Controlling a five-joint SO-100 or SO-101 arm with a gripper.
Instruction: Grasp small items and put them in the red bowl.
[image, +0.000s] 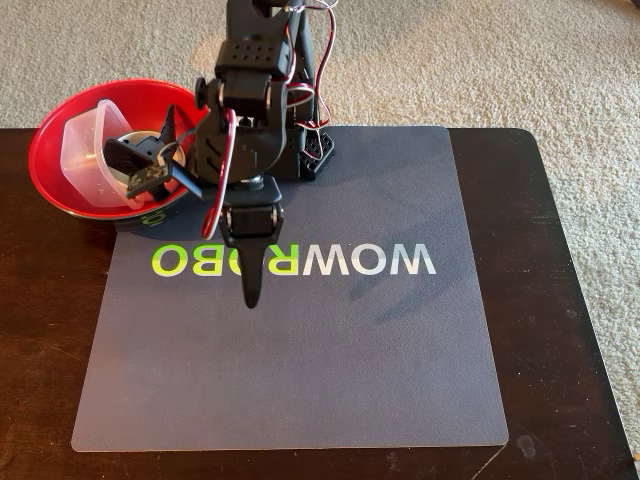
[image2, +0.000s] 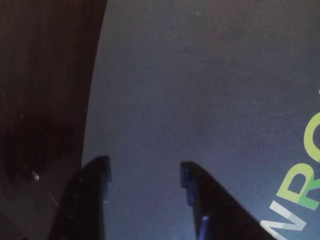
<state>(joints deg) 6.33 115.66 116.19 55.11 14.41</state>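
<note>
Wrist view shows us the black two-finger gripper (image2: 145, 172) spread, empty; in the fixed view, at ten o'clock, its arm hides part of the round red plastic bowl (image: 50, 170).

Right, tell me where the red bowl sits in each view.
Fixed view: the red bowl sits at upper left, on the dark table's corner, holding items.
Wrist view: not in it.
Shared landmark: the grey mat with WOWROBO lettering.
</note>
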